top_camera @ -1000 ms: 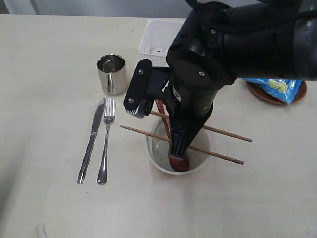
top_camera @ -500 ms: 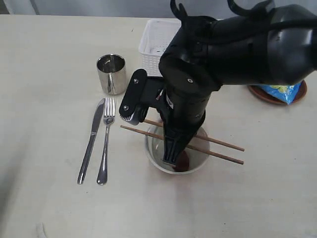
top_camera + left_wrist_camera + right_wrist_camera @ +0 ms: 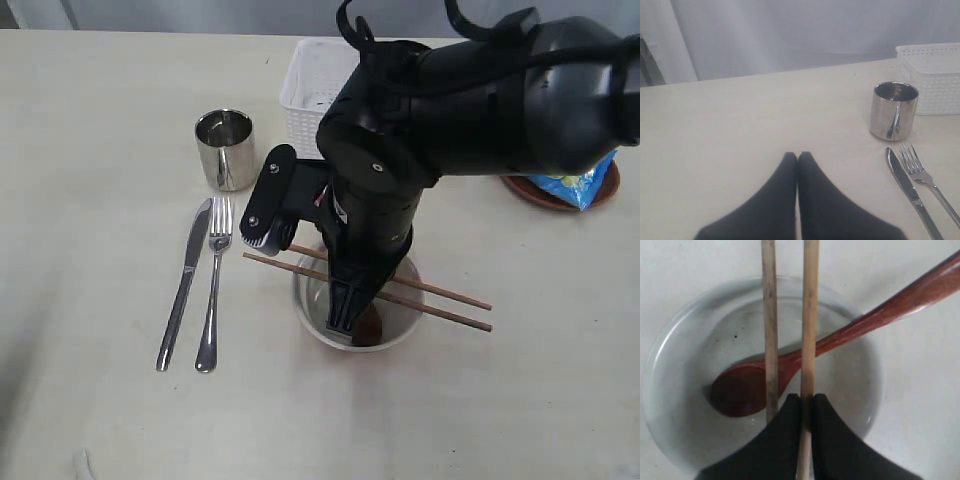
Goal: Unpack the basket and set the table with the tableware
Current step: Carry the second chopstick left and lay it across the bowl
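Currently laid out on the worktop, item by item.

- Basket: white lattice plastic, at the far edge, partly behind the right arm. Contents not visible from here.
- Steel cup: upright, near the basket and beyond the cutlery tips, where a drink belongs.
- Knife and fork: side by side, parallel, just left of the bowl. Reads as an unfinished place setting.
- White bowl: upright, centre of the setting.
- Wooden spoon: reddish-brown, head down inside the bowl, handle leaning out over the rim.
- Wooden chopsticks: pair lying across the bowl's rim, close to parallel, passing over the spoon. Probably being squared up to rest there.
- Right hand: pointing down over the bowl's rim, fingers pressed together on a single chopstick running into the slit between them. Held so, presumably, to line it up with its mate.
- Left hand: fingers together, nothing between them, well above bare worktop to the left of the cup and cutlery, apparently parked out of the way.
- Dark brown plate: off to the right, well apart from the bowl, with a blue snack bag lying on it. Judged not yet brought into the setting.
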`<action>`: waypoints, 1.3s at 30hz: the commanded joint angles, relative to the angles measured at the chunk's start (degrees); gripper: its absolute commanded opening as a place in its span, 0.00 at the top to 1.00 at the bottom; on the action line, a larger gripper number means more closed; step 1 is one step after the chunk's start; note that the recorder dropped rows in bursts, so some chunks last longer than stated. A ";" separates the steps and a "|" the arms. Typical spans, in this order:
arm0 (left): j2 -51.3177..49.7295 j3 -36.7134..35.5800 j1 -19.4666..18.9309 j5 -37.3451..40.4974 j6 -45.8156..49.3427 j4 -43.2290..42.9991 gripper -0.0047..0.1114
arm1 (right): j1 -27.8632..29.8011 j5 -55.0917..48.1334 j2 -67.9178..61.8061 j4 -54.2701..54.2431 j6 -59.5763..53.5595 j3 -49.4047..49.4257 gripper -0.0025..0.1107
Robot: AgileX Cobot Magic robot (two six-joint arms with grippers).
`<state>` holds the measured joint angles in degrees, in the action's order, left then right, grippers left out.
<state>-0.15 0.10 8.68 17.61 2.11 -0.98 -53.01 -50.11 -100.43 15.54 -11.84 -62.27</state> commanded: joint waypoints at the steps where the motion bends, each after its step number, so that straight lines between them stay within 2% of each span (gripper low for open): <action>1: 0.15 -0.10 -0.08 -0.45 -0.20 0.10 0.96 | -0.05 0.20 0.02 -0.26 0.28 -0.35 0.98; 14: 0.15 -0.10 -0.08 -0.45 -0.20 0.10 0.96 | -0.05 0.09 0.02 -0.26 0.76 -0.35 0.98; 16: 0.15 -0.10 -0.08 -0.45 -0.20 0.10 0.96 | -0.05 -0.03 0.02 -0.26 0.76 -0.35 0.93; 22: 0.15 -0.10 -0.08 -0.45 -0.20 0.10 0.96 | -0.05 -0.25 0.02 0.00 0.79 -0.35 0.69; 39: 0.15 -0.10 -0.08 -0.45 -0.20 0.10 0.96 | -0.05 -1.37 3.79 2.16 2.60 -0.35 0.68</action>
<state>-0.15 0.10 8.68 17.61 2.11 -0.98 -53.01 -50.93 -98.64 17.25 -10.05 -62.27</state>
